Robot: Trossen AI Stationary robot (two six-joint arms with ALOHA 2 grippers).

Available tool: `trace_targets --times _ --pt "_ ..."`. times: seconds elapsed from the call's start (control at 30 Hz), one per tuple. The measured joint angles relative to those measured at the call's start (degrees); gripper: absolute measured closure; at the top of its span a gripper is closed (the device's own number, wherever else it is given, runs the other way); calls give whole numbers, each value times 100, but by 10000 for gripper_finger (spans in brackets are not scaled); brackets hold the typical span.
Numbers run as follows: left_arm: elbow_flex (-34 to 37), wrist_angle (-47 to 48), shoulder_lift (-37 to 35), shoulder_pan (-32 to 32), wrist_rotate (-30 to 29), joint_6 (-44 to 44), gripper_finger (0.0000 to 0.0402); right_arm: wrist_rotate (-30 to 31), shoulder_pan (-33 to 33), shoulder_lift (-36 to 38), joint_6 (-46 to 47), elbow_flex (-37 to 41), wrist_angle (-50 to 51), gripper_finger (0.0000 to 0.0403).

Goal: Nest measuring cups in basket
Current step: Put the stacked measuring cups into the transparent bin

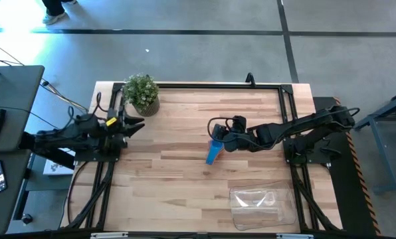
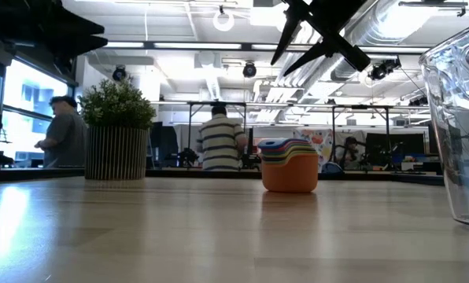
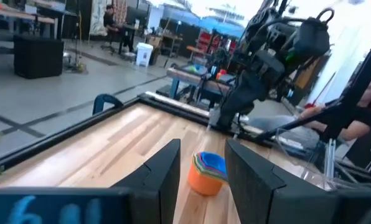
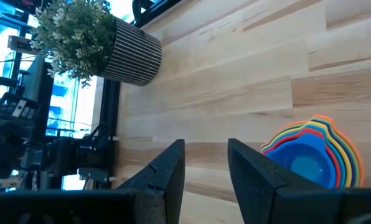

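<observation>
Status: the measuring cups are sitting already nested, one inside another, as a single stack on the bare wood near the middle of the table. In the low view the stack is standing upright with the orange cup outermost at the bottom and the blue one innermost on top. So the stacking part looks done to me.

The basket is lying empty at the near right corner of the table, well apart from the stack. Getting the stack into it is what I am judging to be left.

My right gripper is hovering just above and beside the stack, handles pointing away toward the near edge. My right fingers are spread apart with nothing between them; the stack is showing off to one side of them, not inside the gap.

My left gripper is waiting at the left edge of the table, near the potted plant. Its fingers are also parted and empty, looking across at the stack.

Nothing is being held by either arm right now.
</observation>
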State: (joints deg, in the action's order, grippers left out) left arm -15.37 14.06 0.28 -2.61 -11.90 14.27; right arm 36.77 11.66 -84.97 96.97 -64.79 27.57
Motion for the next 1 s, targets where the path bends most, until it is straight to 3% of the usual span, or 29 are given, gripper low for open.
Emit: trace_targets --times 0.6,1.0 --pt "1057 -552 -3 0 7 -287 287 -20 -4 0 2 0 -3 289" --pt "1138 -618 86 2 186 -403 287 -82 -4 0 -58 0 -2 289"
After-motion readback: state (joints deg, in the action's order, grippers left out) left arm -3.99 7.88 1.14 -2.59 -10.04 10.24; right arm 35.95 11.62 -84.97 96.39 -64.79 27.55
